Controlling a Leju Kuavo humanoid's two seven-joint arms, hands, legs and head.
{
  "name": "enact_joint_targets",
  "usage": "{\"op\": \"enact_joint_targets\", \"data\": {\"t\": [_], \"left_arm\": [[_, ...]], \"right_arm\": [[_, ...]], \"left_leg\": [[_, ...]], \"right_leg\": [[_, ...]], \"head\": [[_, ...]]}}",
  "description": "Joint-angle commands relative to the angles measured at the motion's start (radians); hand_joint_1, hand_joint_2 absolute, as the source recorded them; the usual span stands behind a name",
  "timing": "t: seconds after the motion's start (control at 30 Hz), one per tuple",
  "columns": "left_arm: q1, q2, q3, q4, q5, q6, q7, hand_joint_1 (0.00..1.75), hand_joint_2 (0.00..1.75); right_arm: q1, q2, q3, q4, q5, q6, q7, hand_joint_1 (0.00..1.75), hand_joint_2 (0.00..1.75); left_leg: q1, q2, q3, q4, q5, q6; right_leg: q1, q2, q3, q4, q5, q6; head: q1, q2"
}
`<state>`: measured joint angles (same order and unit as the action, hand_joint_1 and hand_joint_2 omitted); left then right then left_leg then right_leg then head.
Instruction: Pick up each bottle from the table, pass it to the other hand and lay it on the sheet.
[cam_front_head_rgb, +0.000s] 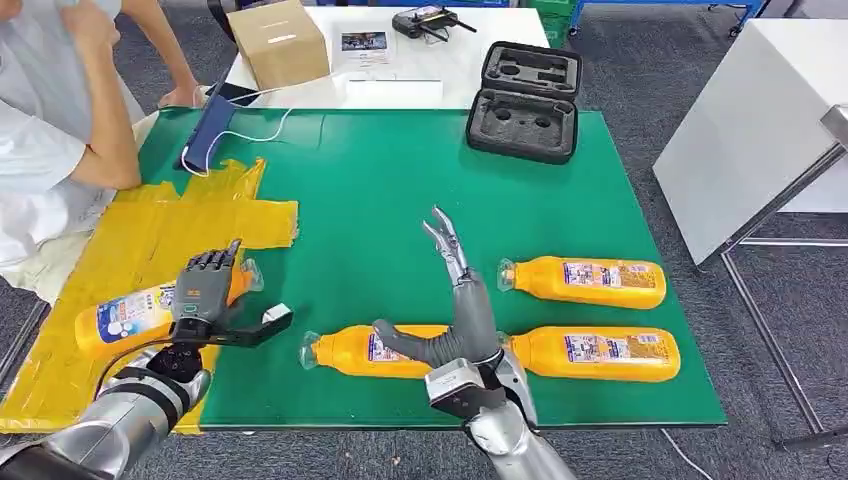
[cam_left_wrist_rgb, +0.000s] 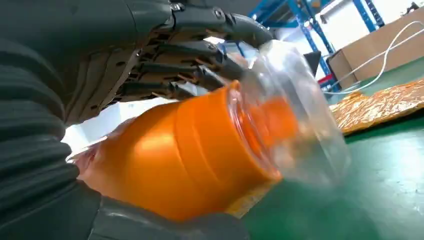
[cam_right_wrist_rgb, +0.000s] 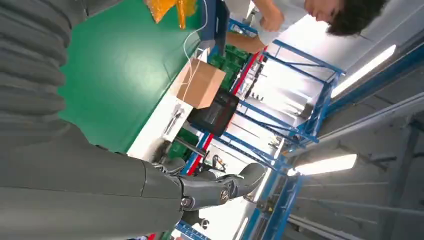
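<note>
1. We see the left hand (cam_front_head_rgb: 207, 287) gripping an orange bottle (cam_front_head_rgb: 125, 318) over the yellow sheet (cam_front_head_rgb: 150, 235).
2. The right hand (cam_front_head_rgb: 455, 300) is empty, fingers spread, above the green table (cam_front_head_rgb: 380, 180).
3. Three more bottles (cam_front_head_rgb: 590, 281) lie on the table near it.

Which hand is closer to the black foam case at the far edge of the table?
Right. The right hand is raised over mid-table, fingers pointing up and to the left of the black foam case. The left hand holds a bottle over the yellow sheet, farther off.
</note>
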<state>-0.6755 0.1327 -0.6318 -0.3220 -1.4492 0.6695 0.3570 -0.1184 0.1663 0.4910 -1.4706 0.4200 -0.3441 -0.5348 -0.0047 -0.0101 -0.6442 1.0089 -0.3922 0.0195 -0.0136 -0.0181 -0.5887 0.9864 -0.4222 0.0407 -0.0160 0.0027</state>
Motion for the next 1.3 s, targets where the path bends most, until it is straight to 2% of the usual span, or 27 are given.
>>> {"op": "enact_joint_targets", "data": {"t": [0.03,0.17,0.27,0.3,0.33,0.43,0.47,0.53,0.57,0.6,0.77,0.8,0.83,0.87,0.9,0.93,0.97,1.0,1.03,1.07,1.1,1.13,1.17,1.3], "left_arm": [[0.016,-0.056,0.119,0.079,0.056,0.01,-0.055,0.0,1.75],[0.02,-0.074,0.173,0.073,0.097,0.021,-0.117,0.0,1.75],[0.051,-0.1,0.288,-0.001,0.149,0.029,-0.239,0.0,1.75],[0.079,-0.118,0.359,-0.078,0.17,0.029,-0.321,0.0,1.75],[0.079,-0.118,0.359,-0.078,0.17,0.029,-0.321,0.0,1.75],[0.172,-0.169,0.518,-0.284,0.12,0.029,-0.48,0.0,1.75],[0.214,-0.21,0.598,-0.382,0.108,0.029,-0.56,0.0,1.75],[0.269,-0.274,0.684,-0.519,0.078,0.029,-0.663,0.0,1.75],[0.269,-0.274,0.684,-0.519,0.078,0.029,-0.663,0.0,1.75],[0.313,-0.305,0.713,-0.641,0.003,0.029,-0.674,0.0,1.75],[0.313,-0.305,0.713,-0.641,0.003,0.029,-0.674,0.0,1.75],[0.332,-0.304,0.712,-0.705,-0.056,0.029,-0.658,0.0,1.75],[0.364,-0.252,0.617,-0.809,-0.122,0.029,-0.547,0.0,1.75],[0.365,-0.164,0.455,-0.852,-0.122,0.029,-0.394,0.0,1.75],[0.371,-0.156,0.404,-0.889,-0.122,0.029,-0.349,0.0,1.75],[0.361,-0.117,0.347,-0.914,-0.122,0.029,-0.288,0.0,1.75],[0.368,-0.124,0.319,-0.942,-0.122,0.029,-0.254,0.0,1.75],[0.386,-0.171,0.368,-0.962,-0.105,0.029,-0.318,0.0,1.75],[0.417,-0.283,0.54,-1.005,-0.02,0.029,-0.549,0.0,1.75],[0.428,-0.349,0.632,-1.033,0.021,0.029,-0.668,0.0,1.75],[0.428,-0.455,0.778,-1.014,0.126,0.029,-0.88,0.0,1.75],[0.425,-0.482,0.806,-0.983,0.233,0.029,-0.965,0.0,1.75],[0.435,-0.482,0.778,-0.983,0.318,0.029,-0.963,0.0,1.75],[0.447,-0.48,0.762,-0.999,0.316,0.029,-0.949,0.0,1.75]], "right_arm": [[-0.019,-0.028,0.004,0.045,0.017,-0.007,0.004,0.0,1.75],[-0.014,-0.026,-0.006,0.047,0.023,-0.007,0.007,0.0,1.75],[-0.006,-0.025,-0.016,0.046,0.053,-0.002,0.014,0.0,1.75],[-0.006,-0.033,-0.015,0.055,0.097,-0.004,0.036,0.0,1.75],[-0.006,-0.033,-0.015,0.055,0.097,-0.004,0.036,0.0,1.75],[0.0,-0.044,-0.019,0.077,0.179,-0.022,0.057,0.0,1.75],[0.006,-0.054,-0.021,0.081,0.216,-0.022,0.075,0.0,1.75],[0.018,-0.07,-0.026,0.081,0.269,-0.021,0.099,0.0,1.75],[0.018,-0.07,-0.026,0.081,0.269,-0.021,0.099,0.0,1.75],[0.023,-0.081,-0.026,0.086,0.316,-0.016,0.121,0.0,1.75],[0.023,-0.081,-0.026,0.086,0.316,-0.016,0.121,0.0,1.75],[0.024,-0.082,-0.025,0.094,0.337,-0.019,0.129,0.0,1.75],[0.024,-0.082,-0.024,0.103,0.363,-0.021,0.14,0.0,1.75],[0.023,-0.084,-0.019,0.116,0.377,-0.019,0.144,0.0,1.75],[0.018,-0.085,-0.012,0.138,0.396,-0.02,0.149,0.0,1.75],[0.012,-0.083,-0.006,0.156,0.41,-0.021,0.155,0.0,1.75],[0.01,-0.083,-0.001,0.169,0.413,-0.017,0.157,0.0,1.75],[0.01,-0.084,0.004,0.174,0.417,-0.013,0.158,0.0,1.75],[0.011,-0.09,0.019,0.18,0.465,-0.01,0.179,0.0,1.75],[0.011,-0.095,0.028,0.185,0.509,-0.012,0.202,0.0,1.75],[0.01,-0.1,0.041,0.197,0.582,-0.009,0.248,0.0,1.75],[0.007,-0.104,0.049,0.214,0.646,-0.005,0.291,0.0,1.75],[0.002,-0.106,0.056,0.239,0.705,0.0,0.329,0.0,1.75],[-0.003,-0.104,0.056,0.259,0.709,-0.006,0.328,0.0,1.75]], "left_leg": [[0.0,0.001,0.004,-0.001,-0.001,-0.001],[0.0,0.001,0.006,-0.001,-0.001,-0.001],[0.001,0.0,0.008,-0.002,-0.002,-0.001],[0.0,-0.001,0.006,-0.001,-0.001,-0.001],[0.001,0.0,0.007,-0.001,-0.002,-0.001],[0.0,-0.001,0.005,-0.001,-0.001,0.0],[0.0,-0.002,0.007,-0.002,-0.002,-0.001],[0.0,-0.001,0.007,-0.002,-0.002,-0.001],[-0.001,-0.003,0.005,-0.001,-0.001,0.0],[0.0,-0.004,0.006,0.0,-0.002,0.0],[-0.001,0.003,0.002,0.0,-0.002,-0.001],[0.0,0.003,0.004,0.0,-0.003,-0.001],[-0.001,0.002,0.003,0.0,-0.002,-0.001],[0.0,0.003,0.004,0.0,-0.003,-0.002],[0.001,0.004,0.006,0.0,-0.004,-0.002],[0.001,0.002,0.003,0.0,-0.002,-0.002],[0.002,0.002,0.004,0.001,-0.003,-0.002],[0.002,0.002,0.002,0.0,-0.002,-0.002],[0.003,0.002,0.004,0.001,-0.003,-0.002],[0.002,0.002,0.003,0.0,-0.003,-0.001],[0.002,0.002,0.002,0.0,-0.002,-0.001],[0.002,0.001,0.004,0.001,-0.003,0.0],[0.002,0.0,0.003,0.0,-0.003,0.0],[0.001,0.003,0.009,0.0,-0.006,-0.001]], "right_leg": [[0.0,0.002,0.005,-0.002,-0.001,-0.001],[0.0,0.001,0.006,-0.002,-0.001,-0.001],[0.001,0.001,0.009,-0.003,-0.002,-0.001],[0.0,0.0,0.007,-0.002,-0.001,-0.001],[0.001,0.0,0.009,-0.003,-0.001,-0.001],[0.0,-0.001,0.007,-0.002,-0.001,-0.001],[0.0,-0.001,0.009,-0.004,-0.002,-0.001],[0.0,-0.001,0.009,-0.004,-0.002,-0.001],[-0.001,-0.003,0.007,-0.003,-0.001,0.0],[0.0,-0.004,0.008,-0.004,-0.003,-0.001],[-0.001,0.002,0.002,-0.002,0.0,-0.001],[0.0,0.002,0.005,-0.002,-0.001,-0.001],[0.0,0.002,0.003,-0.002,-0.001,-0.001],[0.0,0.002,0.004,-0.002,-0.001,-0.002],[0.001,0.004,0.005,-0.002,-0.002,-0.002],[0.001,0.002,0.003,-0.002,-0.001,-0.002],[0.002,0.001,0.004,-0.002,-0.002,-0.002],[0.002,0.001,0.002,-0.002,-0.001,-0.002],[0.003,0.001,0.004,-0.002,-0.002,-0.002],[0.002,0.001,0.004,-0.002,-0.002,-0.001],[0.002,0.002,0.002,-0.002,-0.001,0.0],[0.002,0.002,0.005,-0.003,-0.002,0.0],[0.002,0.001,0.004,-0.003,-0.001,0.0],[0.001,0.004,0.011,-0.005,-0.003,-0.001]], "head": [[0.0,0.0],[0.0,0.0],[0.0,0.0],[0.0,0.0],[0.0,0.0],[0.0,0.0],[0.0,0.0],[0.0,0.0],[0.0,0.0],[0.0,0.0],[0.0,0.0],[0.0,0.0],[0.0,0.0],[0.0,0.0],[0.0,0.0],[0.0,0.0],[0.0,0.0],[0.0,0.0],[-0.001,0.0],[-0.001,0.0],[-0.001,0.0],[-0.001,0.0],[0.0,0.0],[0.0,0.0]]}}
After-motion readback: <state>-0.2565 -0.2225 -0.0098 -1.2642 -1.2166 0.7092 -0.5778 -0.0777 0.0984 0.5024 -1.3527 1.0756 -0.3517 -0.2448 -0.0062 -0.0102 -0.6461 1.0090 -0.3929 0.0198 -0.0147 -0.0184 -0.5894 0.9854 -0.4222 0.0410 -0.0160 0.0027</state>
